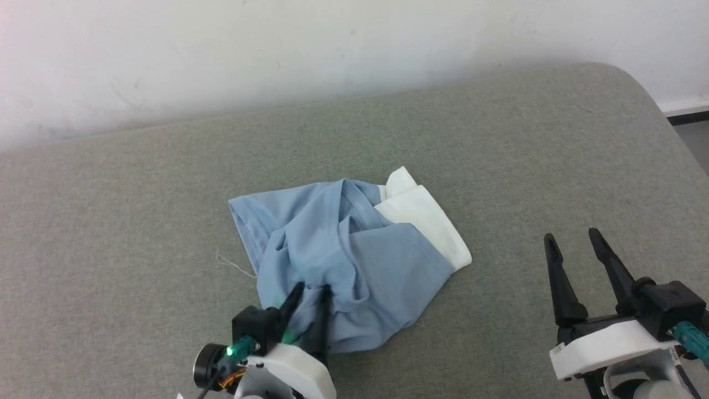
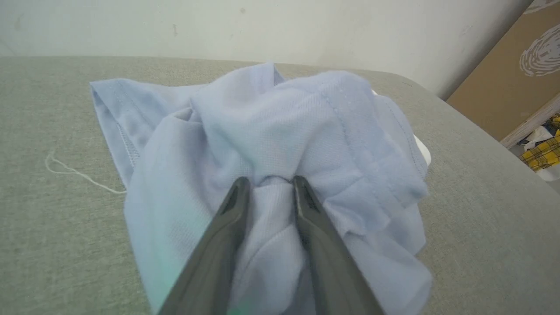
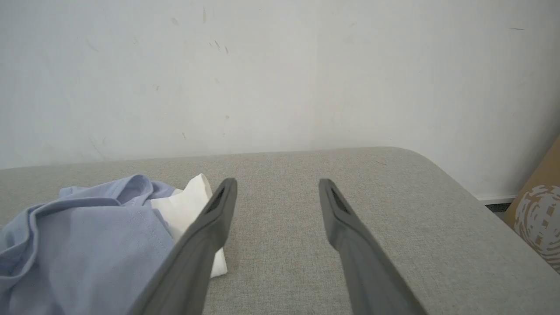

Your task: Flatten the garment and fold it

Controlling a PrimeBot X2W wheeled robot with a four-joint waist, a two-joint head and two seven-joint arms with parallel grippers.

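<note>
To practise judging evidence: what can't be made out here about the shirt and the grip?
- Head view: crumpled light blue polo shirt, front buried in folds.
- Left wrist view: left end effector, grip unclear; bunched cloth hides contact.
- Right wrist view: shirt cut by left edge.

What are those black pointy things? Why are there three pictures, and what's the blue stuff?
Those are a robot's two hands, each with two long dark fingers. One picture looks down from its head; the others come from cameras on its wrists. A crumpled blue shirt with a white sleeve lies on a grey padded surface. The left hand has its fingers on the shirt, cloth between them; whether it grips, I can't tell. The right hand is open and empty.
</note>
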